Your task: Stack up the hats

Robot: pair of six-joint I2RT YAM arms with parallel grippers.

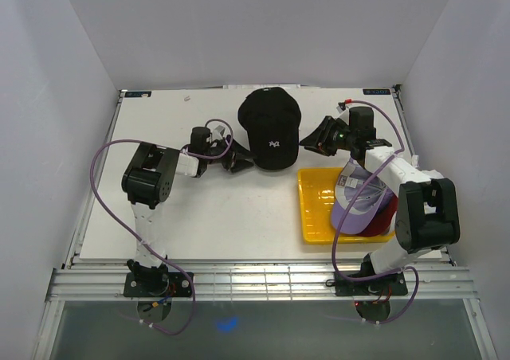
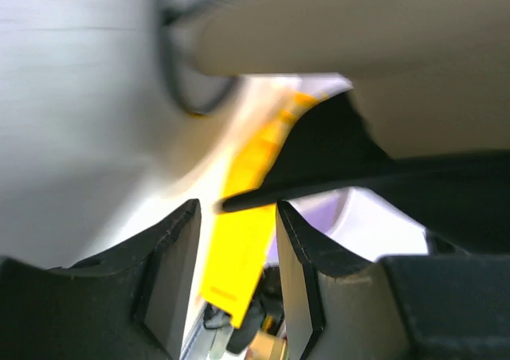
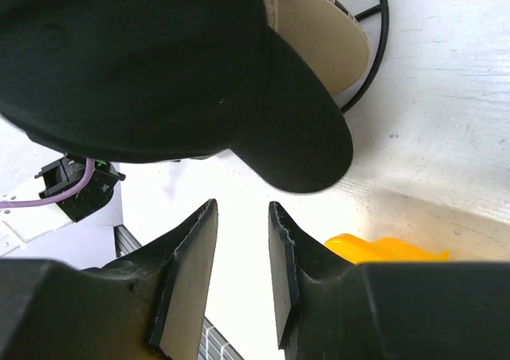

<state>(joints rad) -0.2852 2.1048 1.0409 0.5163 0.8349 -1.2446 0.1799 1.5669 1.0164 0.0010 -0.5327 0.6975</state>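
Note:
The black cap with a white logo (image 1: 271,129) sits at the back centre, a tan surface showing under it in the right wrist view (image 3: 319,33) and in the left wrist view (image 2: 319,33). My left gripper (image 1: 239,159) is open at the black brim's left edge (image 2: 319,169); nothing is between its fingers (image 2: 237,209). My right gripper (image 1: 315,141) is open and empty just right of the black cap (image 3: 159,65), fingers (image 3: 241,209) below its brim. The white cap (image 1: 351,181), lavender cap (image 1: 358,209) and red cap (image 1: 385,217) lie piled together.
The piled caps rest in a yellow tray (image 1: 315,209) at the right, also visible between my left fingers (image 2: 247,240) and at the right wrist view's edge (image 3: 382,248). A black wire stand (image 3: 382,49) curves behind the tan surface. White walls enclose the table.

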